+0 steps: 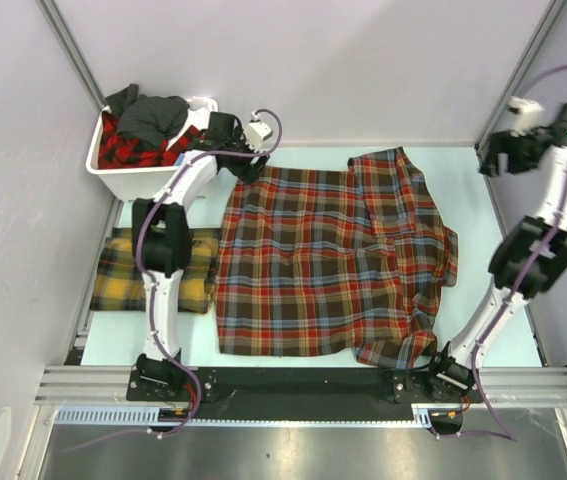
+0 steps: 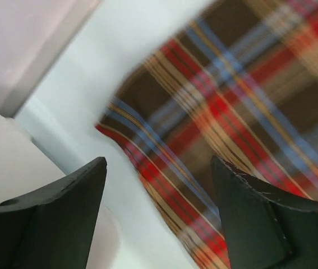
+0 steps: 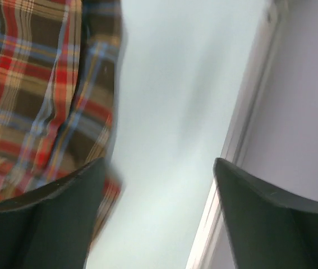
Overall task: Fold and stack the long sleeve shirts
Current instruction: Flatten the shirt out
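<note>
Four shirts show in all. One red-brown plaid shirt (image 1: 303,260) with blue lines lies spread across the middle of the table (image 1: 493,290), its left part flat and its right part lying in a rumpled, overlapping layer with an uneven edge. One yellow-and-dark-green plaid shirt (image 1: 123,275) lies folded at the table's left edge, just beside the spread shirt and partly hidden by the left arm. The other two are heaped in one white bin (image 1: 128,178) at the far left corner: a red-black plaid shirt (image 1: 123,150) with a dark grey shirt (image 1: 153,115) on top of it.

The left fingers (image 2: 52,224) are spread wide apart with nothing between them. They hang over the far left corner of the red-brown shirt, and the wrist view shows that corner and bare table in the gap. Whether they touch the cloth cannot be told from the blurred picture.

The right fingers (image 3: 271,224) are also spread wide and hold nothing. They are raised near the far right corner of the table, apart from the shirt. Between them the wrist view shows bare table, with the shirt's edge to one side and the wall's metal frame (image 3: 243,129) to the other
</note>
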